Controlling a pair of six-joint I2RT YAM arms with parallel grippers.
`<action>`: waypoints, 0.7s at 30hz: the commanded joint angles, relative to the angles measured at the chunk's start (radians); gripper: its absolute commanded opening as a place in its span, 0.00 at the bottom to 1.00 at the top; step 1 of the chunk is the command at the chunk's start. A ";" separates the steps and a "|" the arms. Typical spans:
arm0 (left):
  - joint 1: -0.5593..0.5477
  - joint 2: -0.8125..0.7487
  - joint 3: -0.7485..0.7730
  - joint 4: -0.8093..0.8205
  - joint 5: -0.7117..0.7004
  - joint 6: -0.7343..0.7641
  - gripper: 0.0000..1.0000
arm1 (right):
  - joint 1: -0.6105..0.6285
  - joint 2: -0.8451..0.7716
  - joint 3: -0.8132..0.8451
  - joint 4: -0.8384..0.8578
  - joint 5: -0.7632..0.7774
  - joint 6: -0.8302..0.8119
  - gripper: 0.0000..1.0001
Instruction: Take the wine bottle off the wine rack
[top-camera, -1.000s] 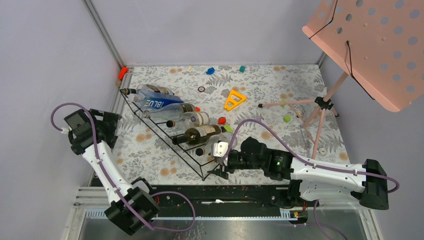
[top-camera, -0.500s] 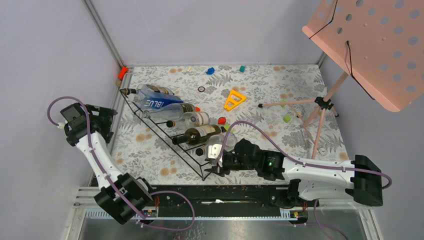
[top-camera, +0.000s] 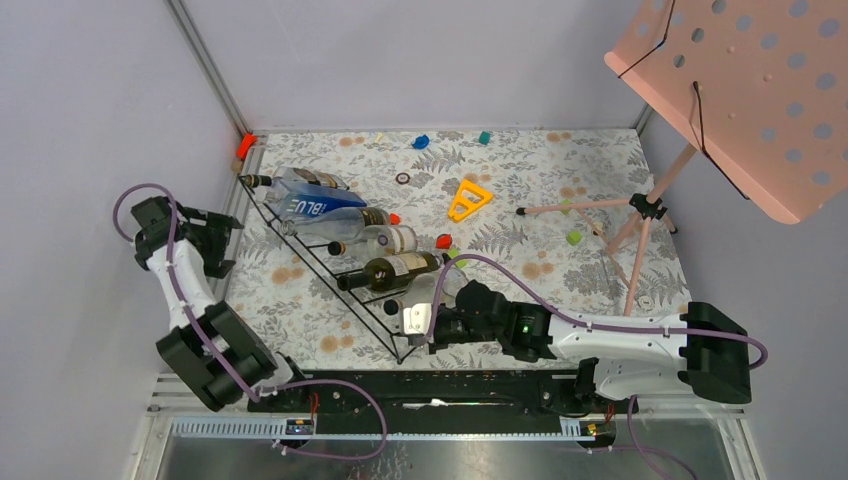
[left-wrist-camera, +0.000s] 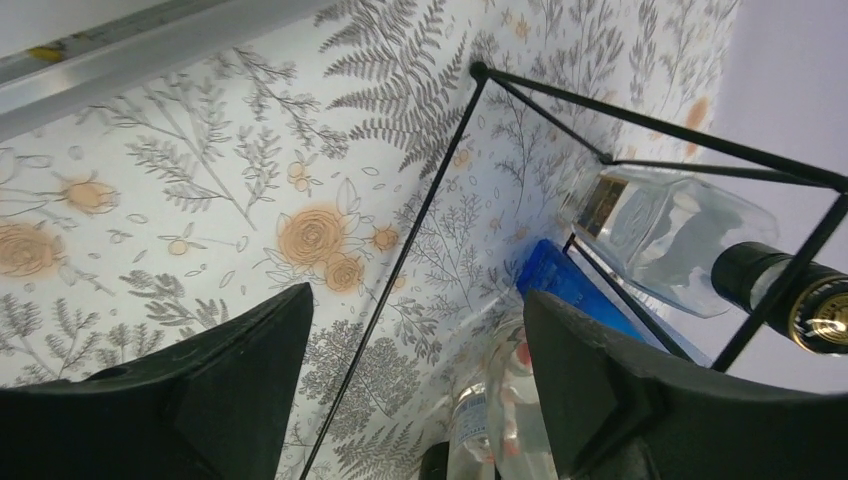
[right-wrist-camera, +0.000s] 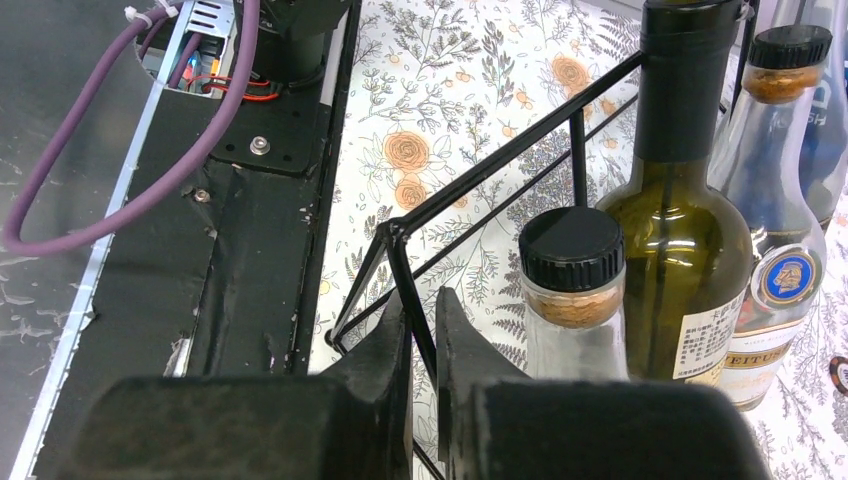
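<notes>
The black wire wine rack (top-camera: 300, 255) lies on the flowered table with several bottles in it. The wine bottle (top-camera: 395, 268) is dark green with a pale label and rests low in the rack. In the right wrist view the wine bottle (right-wrist-camera: 680, 260) stands just right of a small clear bottle with a black cap (right-wrist-camera: 572, 290). My right gripper (right-wrist-camera: 421, 335) is shut on a wire of the wine rack (right-wrist-camera: 480, 175) at its near corner, left of those bottles. My left gripper (left-wrist-camera: 415, 400) is open at the rack's far left side, short of the rack wire (left-wrist-camera: 400, 270), holding nothing.
A blue bottle (top-camera: 312, 207) and clear bottles (top-camera: 390, 238) fill the rack's upper part. A pink perforated music stand (top-camera: 740, 90) on a tripod (top-camera: 630, 210) stands at the right. A yellow triangle (top-camera: 468, 200) and small coloured caps dot the table. Walls close the left and back.
My right gripper moved left to the rack's near corner and closed on its wire. The left arm moved forward and down and its gripper turned toward the rack's side.
</notes>
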 joint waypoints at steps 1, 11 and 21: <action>-0.089 0.091 0.112 0.024 0.008 0.058 0.80 | 0.000 0.020 0.023 0.002 0.021 0.162 0.00; -0.188 0.207 0.147 0.067 0.002 0.029 0.80 | 0.013 -0.002 0.018 0.008 0.062 0.191 0.00; -0.223 0.171 0.013 0.281 0.130 -0.071 0.81 | 0.024 -0.002 0.003 0.046 0.091 0.230 0.00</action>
